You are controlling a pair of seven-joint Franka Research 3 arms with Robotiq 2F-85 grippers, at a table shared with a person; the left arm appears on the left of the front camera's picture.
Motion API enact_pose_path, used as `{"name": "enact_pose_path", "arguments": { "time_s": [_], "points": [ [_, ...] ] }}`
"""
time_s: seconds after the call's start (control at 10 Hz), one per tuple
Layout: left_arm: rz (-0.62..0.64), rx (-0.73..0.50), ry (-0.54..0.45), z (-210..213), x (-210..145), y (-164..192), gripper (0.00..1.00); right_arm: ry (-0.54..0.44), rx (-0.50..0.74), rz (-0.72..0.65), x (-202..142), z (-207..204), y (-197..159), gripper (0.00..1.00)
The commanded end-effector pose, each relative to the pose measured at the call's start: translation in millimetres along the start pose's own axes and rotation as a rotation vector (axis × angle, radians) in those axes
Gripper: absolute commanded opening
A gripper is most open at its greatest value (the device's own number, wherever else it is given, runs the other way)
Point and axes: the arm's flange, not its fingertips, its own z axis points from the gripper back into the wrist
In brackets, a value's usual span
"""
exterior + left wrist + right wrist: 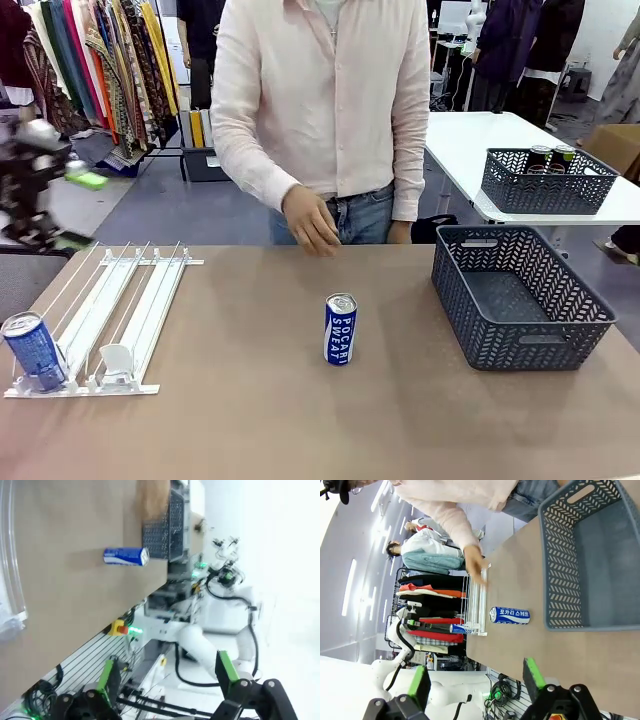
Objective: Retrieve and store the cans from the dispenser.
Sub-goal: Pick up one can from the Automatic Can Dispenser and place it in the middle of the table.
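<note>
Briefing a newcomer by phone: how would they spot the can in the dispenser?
Find the brown table, then the white dispenser at its left end. The can sits at the rack's front lip; the other blue can stands alone mid-table.

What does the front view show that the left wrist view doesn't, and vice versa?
Front adds: a blue can at the dispenser's front lip, dark cans in a far basket. Left wrist adds: the right arm, a red stop button on the table's side. Shared: the upright Pocari Sweat can, the near grey basket.
</note>
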Motion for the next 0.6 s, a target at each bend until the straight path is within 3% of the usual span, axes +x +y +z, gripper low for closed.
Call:
{"name": "enact_pose_path", "arguments": {
  "time_s": [0.0,0.1,0.2,0.5],
  "points": [
    [0.0,-0.097,-0.112,1.0,-21.9,21.2,1.0,-0.015,0.03,0.027,2.9,-2.2,1.4,1.0],
    [0.059,-0.062,-0.112,4.2,-23.7,32.2,1.0,-0.015,0.03,0.027,2.9,-2.2,1.4,1.0],
    [0.025,-0.05,-0.061,15.1,-13.3,23.3,1.0,-0.015,0.03,0.027,2.9,-2.2,1.4,1.0],
    [0.025,-0.05,-0.061,15.1,-13.3,23.3,1.0,-0.015,0.03,0.027,2.9,-2.2,1.4,1.0]
  ]
}}
